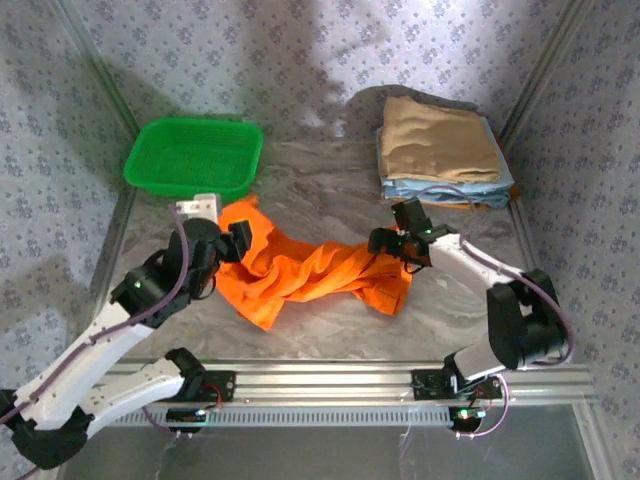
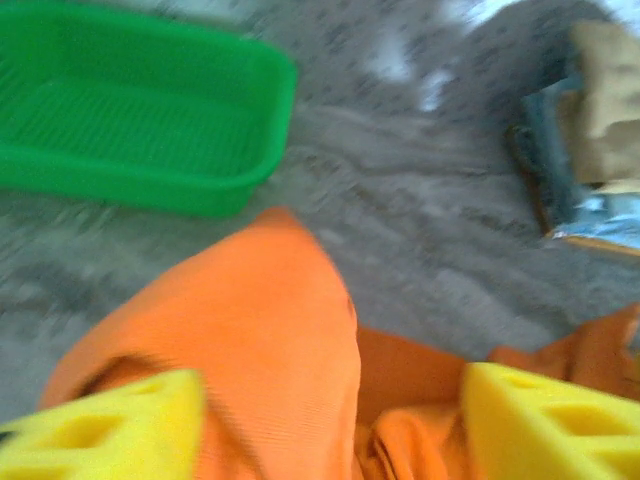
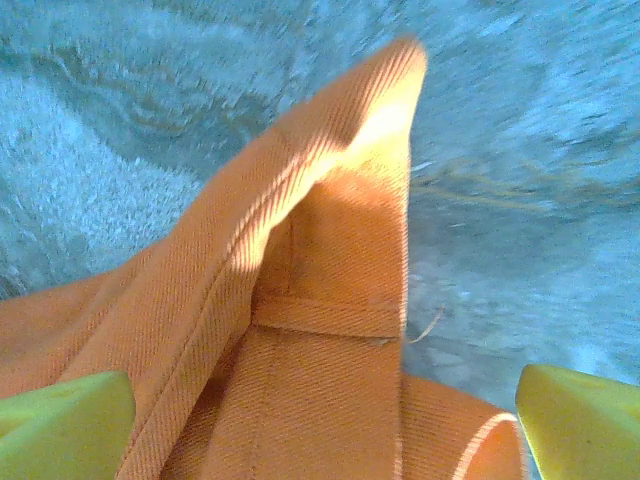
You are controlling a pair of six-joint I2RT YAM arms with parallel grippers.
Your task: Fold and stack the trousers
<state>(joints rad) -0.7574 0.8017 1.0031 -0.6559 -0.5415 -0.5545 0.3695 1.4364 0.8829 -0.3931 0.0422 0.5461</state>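
Trousers (image 1: 310,272) are laid out crumpled, long way from side to side, between both claws: one end is found right under the wide-open left claw (image 1: 238,240), the other under the wide-open right claw (image 1: 386,243), and nothing is gripped.

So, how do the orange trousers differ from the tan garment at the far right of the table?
The orange trousers lie crumpled in a long twisted heap; the tan garment is neatly folded. The trousers rest directly on the table near its middle; the tan garment tops a stack of light blue folded garments. The trousers are bright, the tan garment pale. Both are plain cloth.
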